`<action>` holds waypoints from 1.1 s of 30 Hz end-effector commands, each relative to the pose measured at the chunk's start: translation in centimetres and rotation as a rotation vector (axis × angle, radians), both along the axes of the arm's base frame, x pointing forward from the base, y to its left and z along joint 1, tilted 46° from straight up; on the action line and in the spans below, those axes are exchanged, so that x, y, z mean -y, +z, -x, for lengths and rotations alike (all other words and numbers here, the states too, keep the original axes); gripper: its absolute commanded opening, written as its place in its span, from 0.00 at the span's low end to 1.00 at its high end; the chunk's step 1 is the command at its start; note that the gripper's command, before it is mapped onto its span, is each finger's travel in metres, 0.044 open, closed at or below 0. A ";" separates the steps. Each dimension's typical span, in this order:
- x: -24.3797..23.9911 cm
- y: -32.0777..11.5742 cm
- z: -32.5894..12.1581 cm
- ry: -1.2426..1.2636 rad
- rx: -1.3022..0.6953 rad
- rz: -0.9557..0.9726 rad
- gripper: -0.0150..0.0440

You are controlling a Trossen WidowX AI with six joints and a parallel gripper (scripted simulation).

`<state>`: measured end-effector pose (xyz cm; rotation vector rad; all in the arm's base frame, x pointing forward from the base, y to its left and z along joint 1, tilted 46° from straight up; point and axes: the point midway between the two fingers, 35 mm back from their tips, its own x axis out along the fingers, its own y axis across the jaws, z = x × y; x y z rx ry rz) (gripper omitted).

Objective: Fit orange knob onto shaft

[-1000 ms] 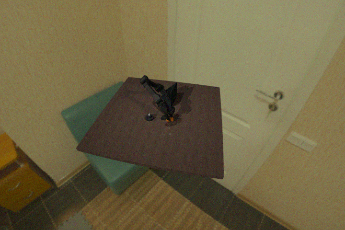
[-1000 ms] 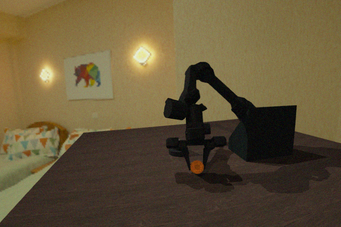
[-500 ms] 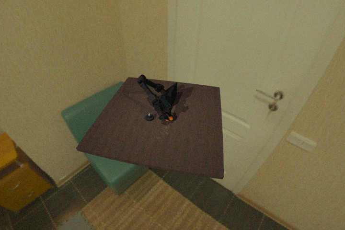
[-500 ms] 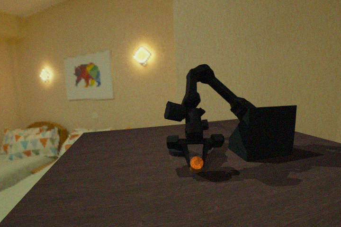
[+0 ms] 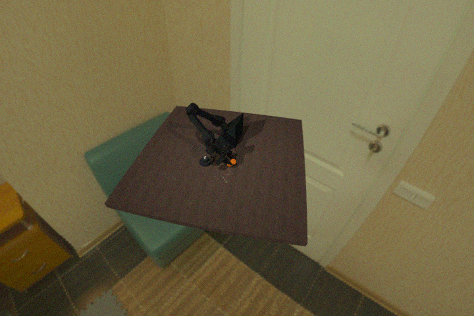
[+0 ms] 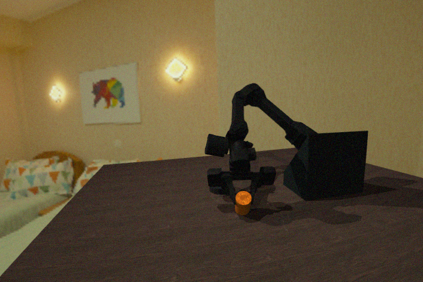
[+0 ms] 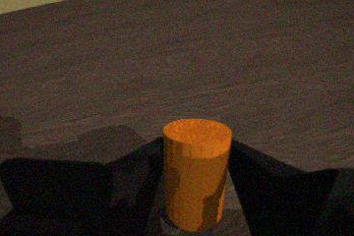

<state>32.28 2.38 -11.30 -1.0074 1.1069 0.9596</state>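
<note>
Knob [image 5: 232, 161] [image 6: 242, 203] [image 7: 197, 177]: orange, cylindrical, gripped between the two fingers; its end face is turned up toward the exterior view, and its axis stands near upright there, with a slight lean. Off the shaft. Whether its lower end touches the table I cannot tell.
Knob hole: cannot be made out in any view.
Gripper [image 5: 229, 161] [image 6: 243, 199] [image 7: 195, 144]: jaws closed on the knob, parted by its width, one finger on either side.
Shaft [image 5: 205, 158]: a small pale spot on top of the pedestal, bare; its flat side is too small to tell.
Pedestal [image 5: 205, 162]: round, dark, on the table, near the gripper and apart from the knob.
Arm [image 5: 199, 124] [image 6: 248, 94]: black, bent high at the elbow, reaching down to the gripper.
Base [image 5: 238, 128] [image 6: 335, 166]: black, wedge-shaped, on the table.
Table [image 5: 260, 201] [image 6: 185, 245] [image 7: 264, 64]: dark brown top, shadows falling around the arm and the gripper.
Bench [image 5: 151, 238]: green, partly under the table.
Door [image 5: 301, 74]: pale, metal handle, beyond the table.
Picture [image 6: 110, 93]: multicoloured bear, hung between two lit lamps [image 6: 175, 69].
</note>
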 end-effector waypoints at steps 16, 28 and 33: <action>1.6 0.8 0.8 0.045 0.072 -0.267 0.56; 1.5 0.9 0.6 0.038 0.065 -0.233 0.69; 1.5 0.9 0.6 0.038 0.065 -0.233 0.69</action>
